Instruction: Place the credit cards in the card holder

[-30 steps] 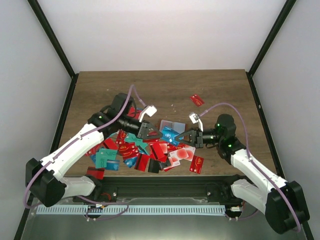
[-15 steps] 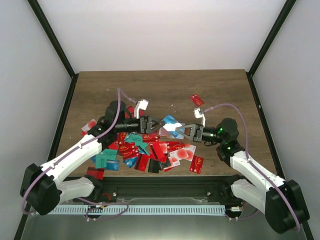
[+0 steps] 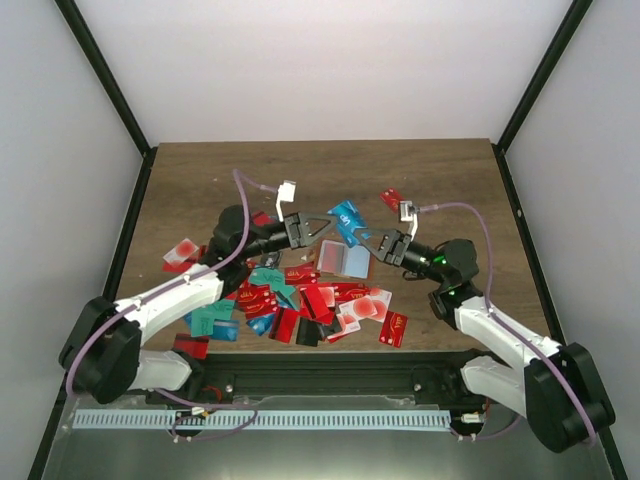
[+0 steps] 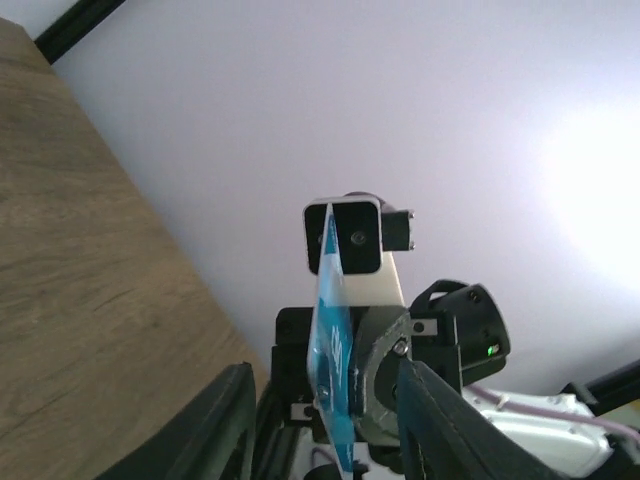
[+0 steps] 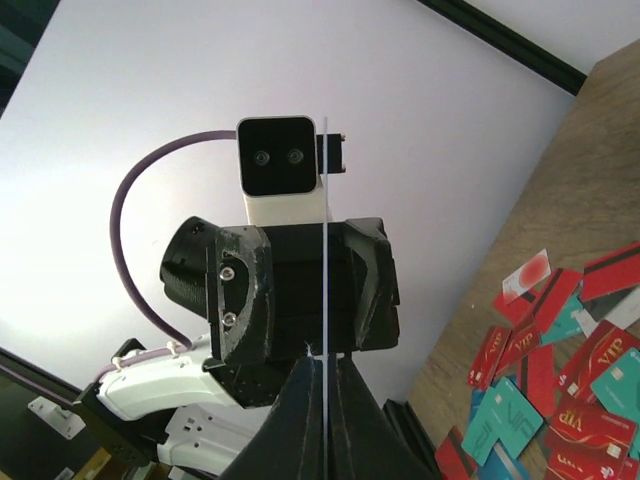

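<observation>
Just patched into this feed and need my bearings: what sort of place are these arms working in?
Most likely an enclosed lab test cell, not a shop or office: blank white walls in a black frame, a wood-grain table, and loose credit cards heaped on it.

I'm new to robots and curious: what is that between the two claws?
A blue card, pinched by the right gripper, with its far edge between the left gripper's open jaws; the top view shows it.
</observation>
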You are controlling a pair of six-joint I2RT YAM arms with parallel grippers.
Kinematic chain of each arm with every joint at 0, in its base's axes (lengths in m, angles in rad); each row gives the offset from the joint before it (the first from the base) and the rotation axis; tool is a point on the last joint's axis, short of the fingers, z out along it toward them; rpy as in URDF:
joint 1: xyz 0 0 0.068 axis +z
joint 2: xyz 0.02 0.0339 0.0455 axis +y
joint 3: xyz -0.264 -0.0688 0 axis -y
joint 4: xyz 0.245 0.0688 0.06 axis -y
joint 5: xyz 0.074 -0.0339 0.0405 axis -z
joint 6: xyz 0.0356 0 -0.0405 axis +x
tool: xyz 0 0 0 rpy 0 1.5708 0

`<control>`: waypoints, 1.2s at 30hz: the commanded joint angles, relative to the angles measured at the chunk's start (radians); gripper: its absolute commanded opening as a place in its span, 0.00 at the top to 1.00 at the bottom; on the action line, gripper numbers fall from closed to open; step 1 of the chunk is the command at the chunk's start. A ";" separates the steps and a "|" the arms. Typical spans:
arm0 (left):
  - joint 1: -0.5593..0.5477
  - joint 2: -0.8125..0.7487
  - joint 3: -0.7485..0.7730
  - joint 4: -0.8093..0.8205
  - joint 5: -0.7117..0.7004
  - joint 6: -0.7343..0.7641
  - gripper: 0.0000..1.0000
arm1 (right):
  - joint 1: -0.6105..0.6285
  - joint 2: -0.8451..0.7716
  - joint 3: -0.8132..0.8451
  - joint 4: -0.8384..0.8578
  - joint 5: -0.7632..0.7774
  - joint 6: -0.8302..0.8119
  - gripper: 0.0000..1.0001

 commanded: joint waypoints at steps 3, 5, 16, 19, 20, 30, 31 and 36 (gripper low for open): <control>-0.021 0.043 0.043 0.120 -0.012 -0.033 0.68 | 0.021 0.003 0.028 0.087 0.102 0.019 0.99; -0.025 0.048 0.044 0.122 -0.012 -0.031 0.73 | 0.023 0.011 0.034 0.090 0.107 0.017 0.99; -0.043 0.096 0.074 0.125 0.004 -0.036 0.96 | 0.044 0.057 0.041 0.132 0.114 0.017 0.99; -0.044 0.093 0.071 0.100 -0.013 -0.027 0.96 | 0.043 0.050 0.045 0.097 0.118 -0.004 0.99; -0.043 0.091 0.073 0.076 -0.021 -0.017 0.96 | 0.043 0.046 0.050 0.065 0.119 -0.021 0.99; 0.036 0.154 0.166 -0.403 -0.048 0.268 0.96 | -0.069 -0.063 0.111 -0.712 0.284 -0.452 0.42; 0.043 0.180 0.176 -0.430 -0.042 0.295 0.96 | -0.076 -0.062 0.114 -0.750 0.296 -0.481 0.41; 0.050 0.346 0.252 -0.536 0.027 0.433 0.96 | -0.091 -0.001 0.117 -0.856 0.350 -0.577 0.39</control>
